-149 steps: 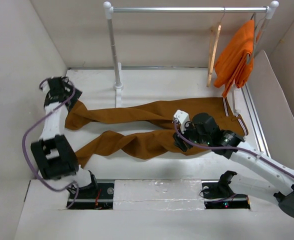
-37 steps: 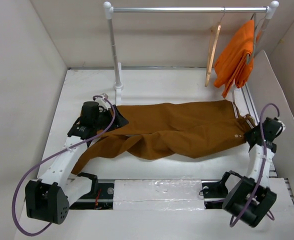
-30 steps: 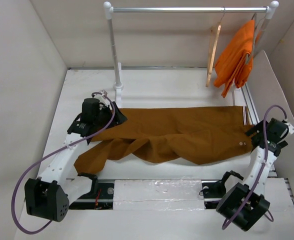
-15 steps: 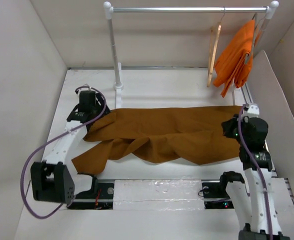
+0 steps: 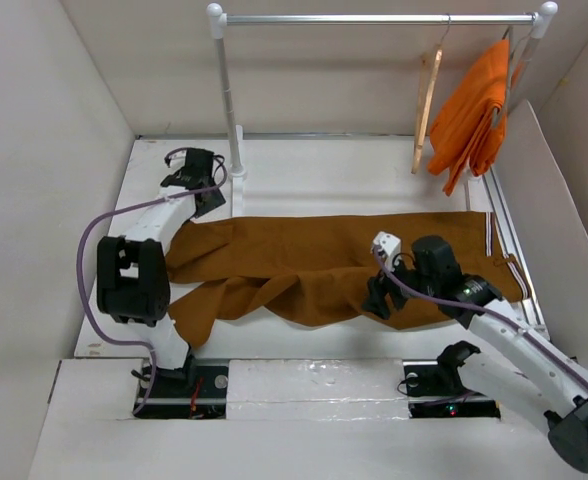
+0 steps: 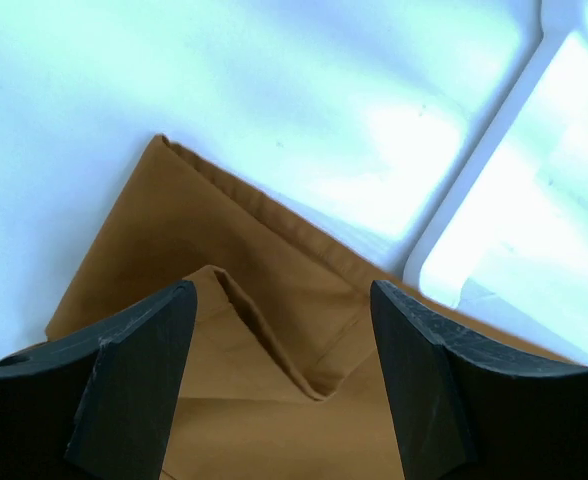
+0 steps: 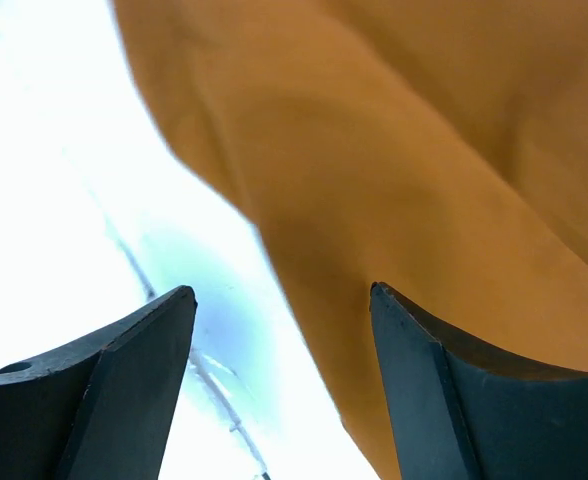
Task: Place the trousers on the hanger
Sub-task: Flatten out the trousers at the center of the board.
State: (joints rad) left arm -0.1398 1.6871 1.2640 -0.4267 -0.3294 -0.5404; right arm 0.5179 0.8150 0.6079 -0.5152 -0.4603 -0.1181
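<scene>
The rust-brown trousers (image 5: 344, 260) lie flat across the table, waistband to the right and legs to the left. My left gripper (image 5: 202, 190) hovers open over the far leg end, beside the rail's foot. In the left wrist view a folded hem corner of the trousers (image 6: 274, 340) shows between the left gripper's (image 6: 279, 295) spread fingers, with nothing gripped. My right gripper (image 5: 379, 298) is open above the trousers' near edge; the right wrist view shows the right gripper (image 7: 282, 295) straddling the edge of the trousers (image 7: 424, 180). The pale wooden hanger (image 5: 426, 100) hangs on the rail.
The white-and-silver clothes rail (image 5: 374, 18) stands at the back, its left post (image 5: 229, 110) and foot (image 6: 494, 180) close to my left gripper. A bright orange garment (image 5: 469, 110) hangs beside the hanger. A metal track (image 5: 509, 240) runs along the right edge.
The left gripper has drawn back toward the rail's foot, off the leg end. The right arm swung from the waistband end to the trousers' near middle edge. The cloth lies flatter.
</scene>
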